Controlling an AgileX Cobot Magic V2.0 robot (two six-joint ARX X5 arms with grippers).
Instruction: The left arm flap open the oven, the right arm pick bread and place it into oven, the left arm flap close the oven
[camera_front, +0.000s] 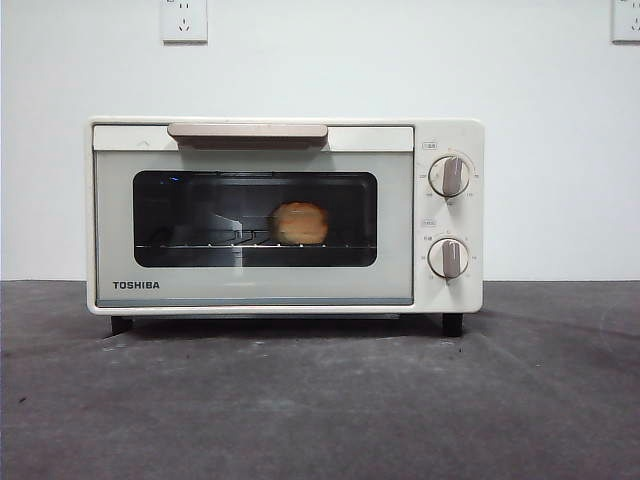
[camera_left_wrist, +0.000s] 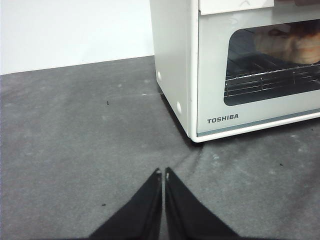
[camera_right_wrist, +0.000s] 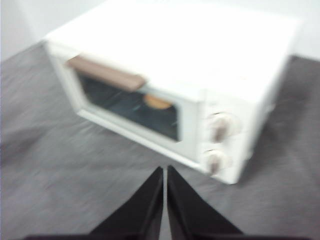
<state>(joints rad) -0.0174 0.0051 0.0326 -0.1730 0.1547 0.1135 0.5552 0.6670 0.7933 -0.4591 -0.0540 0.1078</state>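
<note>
Cream-white enamel and dark glass: the oven (camera_front: 285, 215) stands with its door shut flush, the beige handle (camera_front: 247, 131) at twelve o'clock of the window. Behind the glass the bread (camera_front: 300, 223) sits on the wire rack (camera_front: 255, 244), a little toward three o'clock of the window's middle; nothing else shows inside.

From the left, the left gripper (camera_left_wrist: 163, 172) hangs over the grey table (camera_front: 320, 400), its jaws pressed together and empty, well apart from the oven's near corner. The right gripper (camera_right_wrist: 164, 170) is likewise closed and empty, out in front of the knobs (camera_front: 449, 176).

Little looks likely to go wrong now; an arm swinging back low might clip the oven, or catch the handle and tip the door open.
</note>
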